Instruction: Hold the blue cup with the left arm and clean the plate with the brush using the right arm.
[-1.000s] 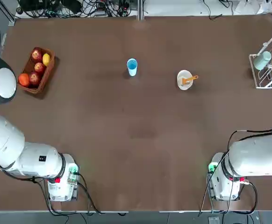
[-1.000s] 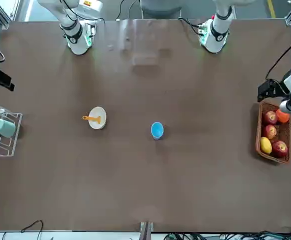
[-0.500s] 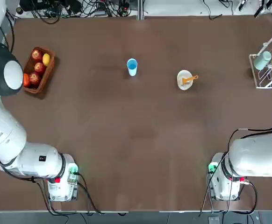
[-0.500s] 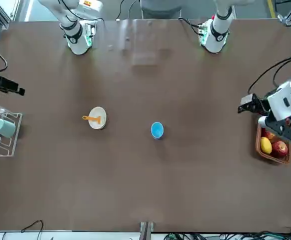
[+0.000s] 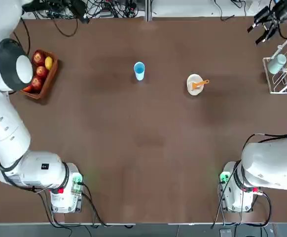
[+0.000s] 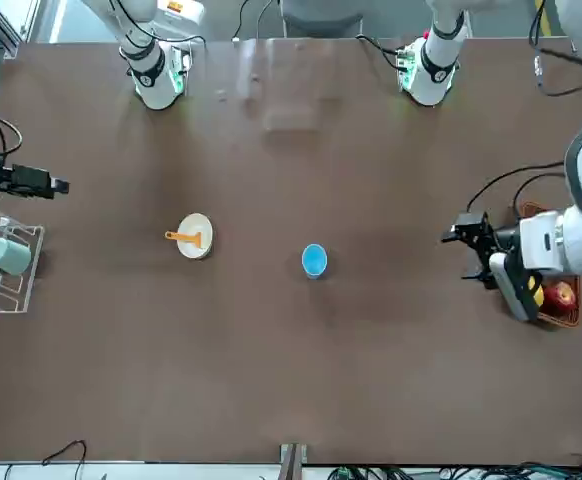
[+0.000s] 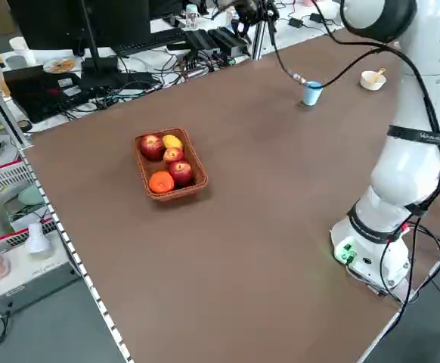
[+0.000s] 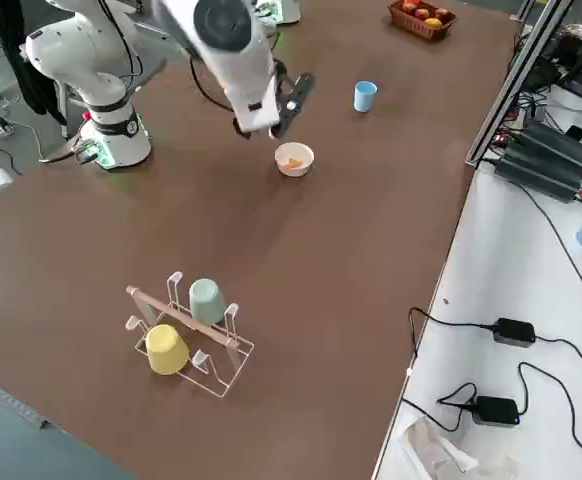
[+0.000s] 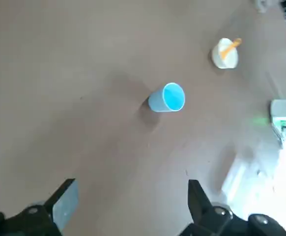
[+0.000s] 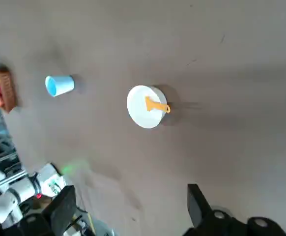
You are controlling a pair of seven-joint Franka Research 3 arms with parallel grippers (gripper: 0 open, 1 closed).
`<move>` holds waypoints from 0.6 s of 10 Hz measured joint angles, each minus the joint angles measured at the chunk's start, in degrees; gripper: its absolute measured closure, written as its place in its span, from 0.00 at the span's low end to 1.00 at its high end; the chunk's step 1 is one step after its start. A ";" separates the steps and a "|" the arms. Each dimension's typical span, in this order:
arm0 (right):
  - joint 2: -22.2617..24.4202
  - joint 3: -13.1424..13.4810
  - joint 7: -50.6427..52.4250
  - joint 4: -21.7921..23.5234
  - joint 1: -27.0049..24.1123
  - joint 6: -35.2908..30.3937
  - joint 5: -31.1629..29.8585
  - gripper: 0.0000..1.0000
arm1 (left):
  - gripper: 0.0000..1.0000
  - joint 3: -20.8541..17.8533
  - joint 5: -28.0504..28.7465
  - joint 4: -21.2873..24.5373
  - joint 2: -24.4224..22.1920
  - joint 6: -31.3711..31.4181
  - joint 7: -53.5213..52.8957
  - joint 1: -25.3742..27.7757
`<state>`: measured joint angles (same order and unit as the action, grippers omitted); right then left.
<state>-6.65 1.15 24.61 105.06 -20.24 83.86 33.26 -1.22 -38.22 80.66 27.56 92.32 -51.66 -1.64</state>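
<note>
The blue cup (image 5: 139, 70) stands upright at the table's far middle, with nothing touching it. To its right sits the plate (image 5: 195, 84), and the orange-handled brush (image 5: 200, 83) lies across it. My left gripper (image 6: 461, 245) hangs high over the table beside the fruit basket, open and empty. Its wrist view looks down on the blue cup (image 9: 166, 98) between spread fingers (image 9: 64, 202). My right gripper (image 6: 57, 186) hovers high near the cup rack, open and empty. Far below it in its wrist view are the plate (image 10: 145, 106) and the brush (image 10: 157, 105).
A wicker basket of fruit (image 5: 39, 73) sits at the far left. A wire rack (image 5: 283, 66) holding a teal cup and a yellow cup stands at the far right. Both arm bases (image 5: 64, 190) are at the near edge. Cables run behind the table's far edge.
Both arms have swung down and inward. The left gripper came from over the fruit basket toward the cup. The right gripper moved down by the rack. Cup, plate and brush have not moved.
</note>
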 joint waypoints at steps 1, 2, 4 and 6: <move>-1.49 0.02 4.72 2.64 -0.48 0.00 1.77 0.00 | 0.01 -0.03 -3.36 0.75 3.11 0.44 -7.29 0.46; -3.60 -0.23 7.22 3.81 -0.41 0.09 3.33 0.00 | 0.01 -0.03 -7.02 1.73 5.83 1.64 -14.81 0.68; -6.25 -0.83 8.37 4.44 0.35 1.22 6.28 0.00 | 0.01 0.08 -14.19 3.31 9.73 4.27 -29.54 0.54; -7.04 -1.06 11.98 6.67 0.79 3.28 9.44 0.00 | 0.01 0.11 -22.16 4.26 13.11 6.79 -42.31 0.25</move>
<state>-13.69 0.09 36.59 111.72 -19.45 87.14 42.70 -1.11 -60.38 84.92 40.67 99.11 -93.97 -1.39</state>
